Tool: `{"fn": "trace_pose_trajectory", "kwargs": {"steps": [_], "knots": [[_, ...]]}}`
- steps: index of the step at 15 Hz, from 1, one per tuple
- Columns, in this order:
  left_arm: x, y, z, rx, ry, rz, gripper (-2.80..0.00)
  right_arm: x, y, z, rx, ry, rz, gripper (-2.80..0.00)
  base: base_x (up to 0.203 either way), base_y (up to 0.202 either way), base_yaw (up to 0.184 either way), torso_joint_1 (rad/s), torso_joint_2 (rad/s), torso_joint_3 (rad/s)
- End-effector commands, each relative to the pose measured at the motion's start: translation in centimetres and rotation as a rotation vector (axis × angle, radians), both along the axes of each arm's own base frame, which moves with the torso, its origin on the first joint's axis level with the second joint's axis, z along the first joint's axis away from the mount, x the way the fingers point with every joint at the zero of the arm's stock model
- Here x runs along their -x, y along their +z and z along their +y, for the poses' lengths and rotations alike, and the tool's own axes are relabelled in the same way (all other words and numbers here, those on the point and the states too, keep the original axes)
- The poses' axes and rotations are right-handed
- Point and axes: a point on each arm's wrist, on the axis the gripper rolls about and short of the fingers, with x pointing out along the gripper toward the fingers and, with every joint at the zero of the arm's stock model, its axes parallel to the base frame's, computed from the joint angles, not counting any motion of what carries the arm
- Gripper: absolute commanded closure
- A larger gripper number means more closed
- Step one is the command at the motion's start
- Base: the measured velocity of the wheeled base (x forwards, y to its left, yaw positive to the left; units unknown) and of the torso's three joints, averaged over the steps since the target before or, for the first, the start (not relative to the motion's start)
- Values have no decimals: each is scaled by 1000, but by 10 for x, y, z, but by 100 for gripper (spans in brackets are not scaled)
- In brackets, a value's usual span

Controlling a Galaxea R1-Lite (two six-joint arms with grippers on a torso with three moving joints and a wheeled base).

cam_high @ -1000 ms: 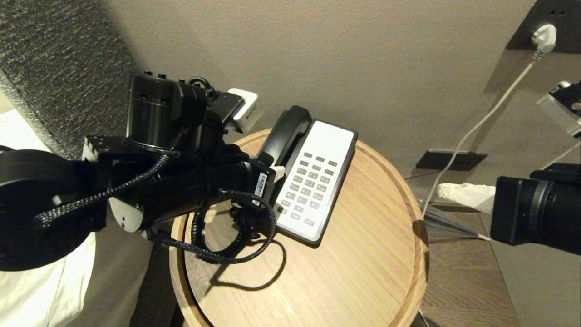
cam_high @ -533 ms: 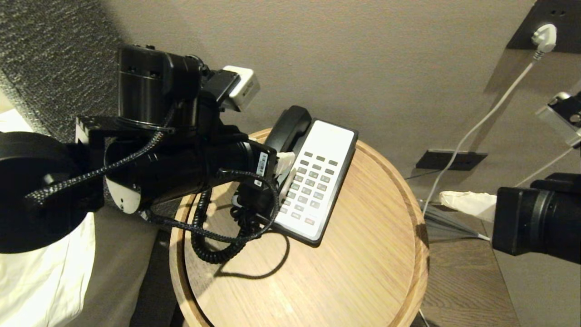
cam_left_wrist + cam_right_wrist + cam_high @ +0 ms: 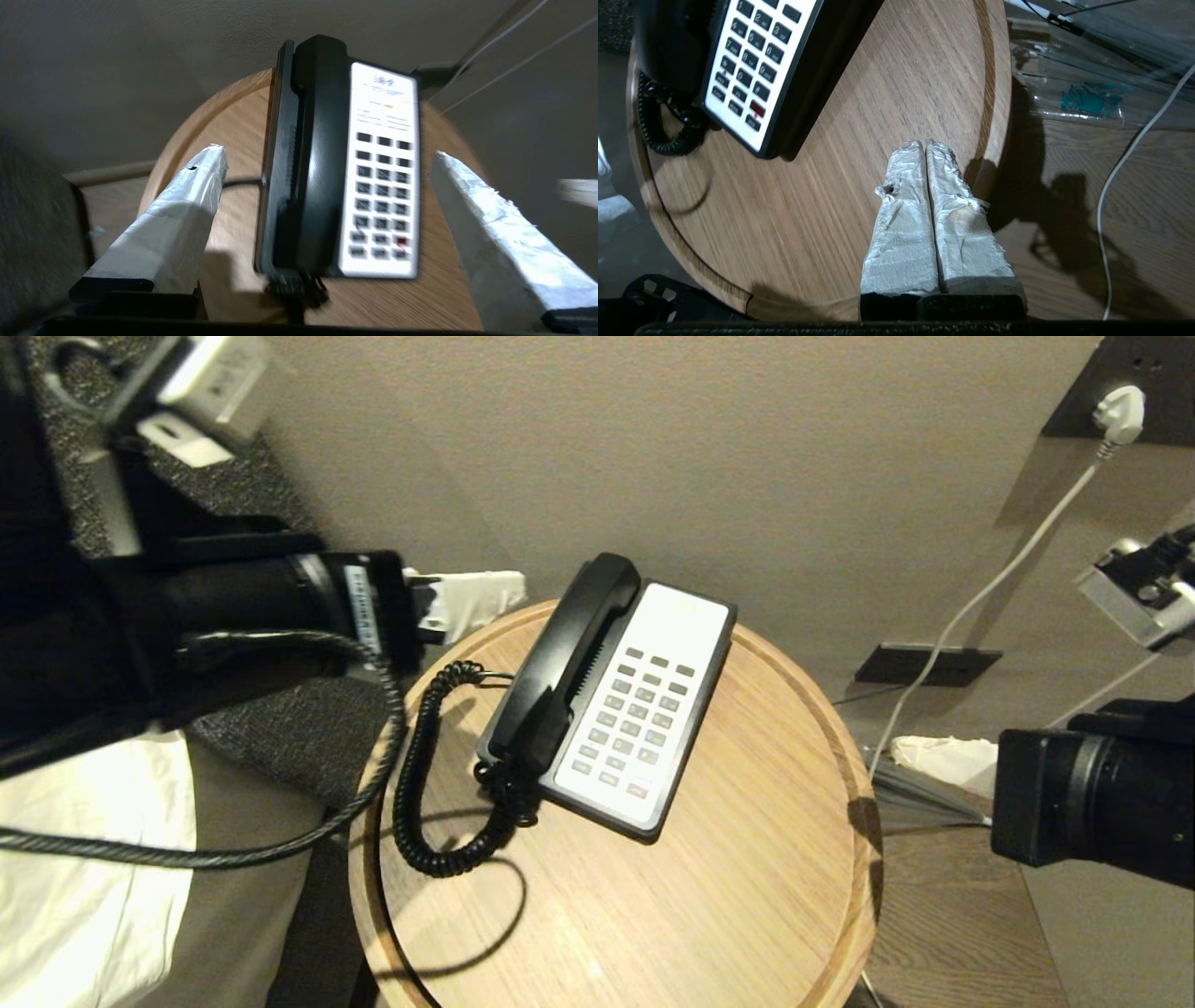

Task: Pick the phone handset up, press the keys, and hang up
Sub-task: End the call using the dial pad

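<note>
Beige wall (image 3: 653, 448) stands behind a round wooden table (image 3: 747, 896) with a raised rim. On the table sits a flat phone base with a white face and grey keys (image 3: 644, 709). The long black plastic phone handset (image 3: 558, 663) lies in its cradle along the left side of the base. A black coiled cord (image 3: 415, 784) hangs from the handset's near end and loops over the table top.

The left gripper (image 3: 327, 158) is up off the table, near its left edge and apart from the phone. Its two white-wrapped fingers (image 3: 182, 205) are spread wide, with nothing between them.

The right gripper (image 3: 926, 144) hangs over the table's right edge. Its two white-wrapped fingers are pressed together and hold nothing.

A white plug (image 3: 1118, 413) sits in a dark wall socket, and its white cable (image 3: 971, 607) runs down to the floor.
</note>
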Motion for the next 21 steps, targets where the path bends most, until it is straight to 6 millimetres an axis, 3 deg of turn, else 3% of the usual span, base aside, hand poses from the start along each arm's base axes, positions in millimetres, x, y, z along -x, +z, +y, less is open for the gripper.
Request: {"fn": "trace_pose_trajectory", "kwargs": {"steps": [1,4,7,9,14,21], "knots": [[52,9,46,172,12,-28,0,-8,1,10,8,0,7,0,0,0,0,0,0,0],[87,-21,78,267,21,26,0,-18,8,27,2,17,3,0,0,0,0,0,0,0],[107,-49,101,415,67,96,0,-22,9,55,11,84,14,0,0,0,0,0,0,0],[121,-57,111,516,29,124,0,-23,2,75,33,127,31,0,0,0,0,0,0,0],[133,-86,118,475,33,121,0,-22,3,104,36,187,31,0,0,0,0,0,0,0],[138,-94,122,439,58,84,0,-26,-18,121,108,211,88,0,0,0,0,0,0,0]]}}
